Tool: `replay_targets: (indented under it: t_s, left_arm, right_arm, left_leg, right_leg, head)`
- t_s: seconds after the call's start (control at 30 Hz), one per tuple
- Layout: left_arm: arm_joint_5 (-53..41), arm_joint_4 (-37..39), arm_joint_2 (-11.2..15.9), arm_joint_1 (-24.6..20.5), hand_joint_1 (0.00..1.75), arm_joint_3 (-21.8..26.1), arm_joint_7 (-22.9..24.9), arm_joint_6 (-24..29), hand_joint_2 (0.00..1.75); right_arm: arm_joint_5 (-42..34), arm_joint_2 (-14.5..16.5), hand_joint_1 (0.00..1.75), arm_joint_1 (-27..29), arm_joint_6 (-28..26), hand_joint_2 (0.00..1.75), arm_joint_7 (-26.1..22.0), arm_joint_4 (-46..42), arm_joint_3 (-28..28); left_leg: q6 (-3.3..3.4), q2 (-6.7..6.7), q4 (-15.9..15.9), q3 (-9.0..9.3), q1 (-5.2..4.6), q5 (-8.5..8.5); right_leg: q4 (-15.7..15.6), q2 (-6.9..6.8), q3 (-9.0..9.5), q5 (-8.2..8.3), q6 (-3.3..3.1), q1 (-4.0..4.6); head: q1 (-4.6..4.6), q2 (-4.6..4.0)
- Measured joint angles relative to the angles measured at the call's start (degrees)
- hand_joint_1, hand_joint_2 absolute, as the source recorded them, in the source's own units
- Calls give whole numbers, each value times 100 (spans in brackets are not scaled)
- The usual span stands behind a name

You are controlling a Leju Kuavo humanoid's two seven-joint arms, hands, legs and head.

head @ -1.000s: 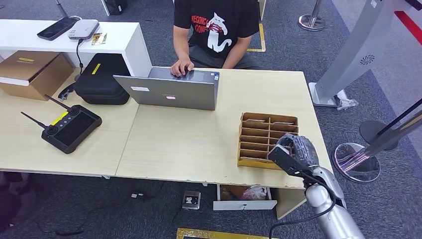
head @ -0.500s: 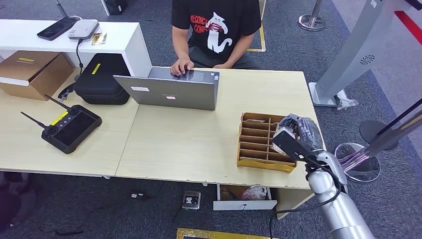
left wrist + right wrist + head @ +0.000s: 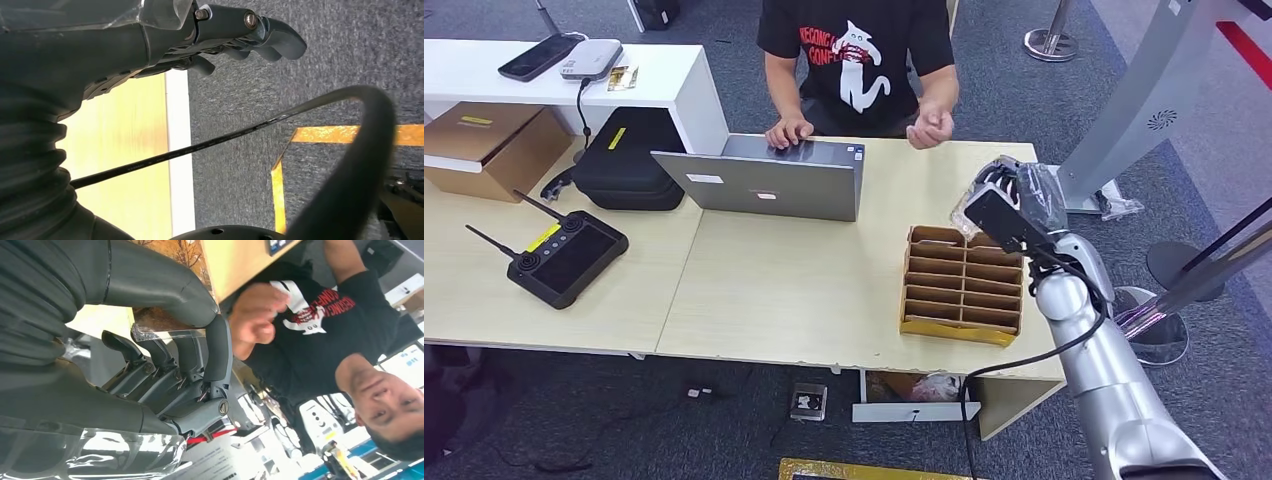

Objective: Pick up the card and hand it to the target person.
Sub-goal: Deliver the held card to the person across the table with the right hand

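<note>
My right hand (image 3: 1009, 205) is raised over the table's back right part, just beyond the cardboard organiser (image 3: 964, 285). In the right wrist view the thumb and fingers (image 3: 215, 347) pinch a brown card in a clear sleeve (image 3: 159, 321). The person in a black T-shirt (image 3: 859, 50) sits behind the table. One of their hands (image 3: 932, 127) is held out, a short way from my right hand and apart from it; the other rests on the laptop (image 3: 769, 180). My left hand (image 3: 225, 30) hangs beside the table edge over the carpet, fingers loosely extended, holding nothing.
A black remote controller (image 3: 564, 255) and a black case (image 3: 629, 160) lie on the left table. A white shelf (image 3: 554, 70) and a cardboard box (image 3: 484, 145) stand at the far left. Stanchion bases (image 3: 1139, 325) stand on the floor to the right.
My right hand has lifted from the organiser's right side and moved away toward the person. The person has raised one hand over the table's far edge.
</note>
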Motion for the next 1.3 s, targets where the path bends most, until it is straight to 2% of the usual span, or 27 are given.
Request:
replay_targets:
  t_s: [0.17,0.43,0.5,0.57,0.63,0.73,0.83,1.1,1.2,1.3]
  left_arm:
    - [-2,0,-2,-13,0,-4,-29,-4,175]
    - [34,0,-20,-18,0,-6,-49,16,175]
    - [35,0,-19,-18,0,-6,-58,-3,175]
    - [35,0,-14,-18,0,-6,-65,-39,175]
    - [35,0,-7,-18,0,-6,-63,-58,175]
    - [33,0,-2,-18,0,-6,-51,-63,175]
    - [19,0,-2,-18,0,-10,-41,-69,175]
    - [-25,0,7,-16,0,-29,25,-103,175]
    - [-23,0,10,-16,0,-30,61,-106,175]
    - [4,0,11,-12,0,-30,79,-104,175]
  right_arm:
    - [-79,214,175,-548,-45,175,-32,487,98]
    - [-79,491,174,-1097,-35,175,-10,1057,200]
    - [-85,553,138,-1192,-53,175,-57,1204,210]
    - [-109,604,74,-1273,-85,175,-135,1363,217]
    - [-155,636,37,-1341,-128,175,-194,1518,223]
    - [-187,663,6,-1413,-168,175,-252,1694,231]
    - [-230,668,0,-1431,-187,175,-292,1804,232]
    - [-527,618,0,-1431,-122,175,-424,1956,233]
    - [-816,543,0,-1410,191,175,-503,1950,233]
    - [-1397,378,0,-1317,834,175,-588,1856,228]
  left_leg:
    - [2,-2,0,-1,0,3]
    - [2,-3,0,-1,0,3]
    - [2,-4,0,-1,0,3]
    - [2,-5,0,-1,0,3]
    - [2,-5,0,-1,0,3]
    - [2,-5,0,-1,0,3]
    - [2,-6,1,-1,0,3]
    - [1,-4,2,0,0,3]
    - [1,-3,2,2,0,3]
    - [2,-5,4,2,0,3]
  right_leg:
    - [0,-3,0,0,0,0]
    - [1,-3,0,0,0,0]
    - [1,-4,0,0,0,0]
    - [1,-4,0,0,0,0]
    - [1,-4,0,0,0,0]
    - [1,-4,0,0,0,0]
    - [0,-4,0,0,0,0]
    - [0,-3,-2,0,0,0]
    - [0,-2,-3,0,0,0]
    - [-1,-2,-3,0,0,0]
  head:
    - [0,0]
    - [1,0]
    - [1,-1]
    - [0,0]
    - [0,-1]
    - [0,-1]
    - [1,-1]
    - [1,0]
    - [1,-1]
    - [1,-1]
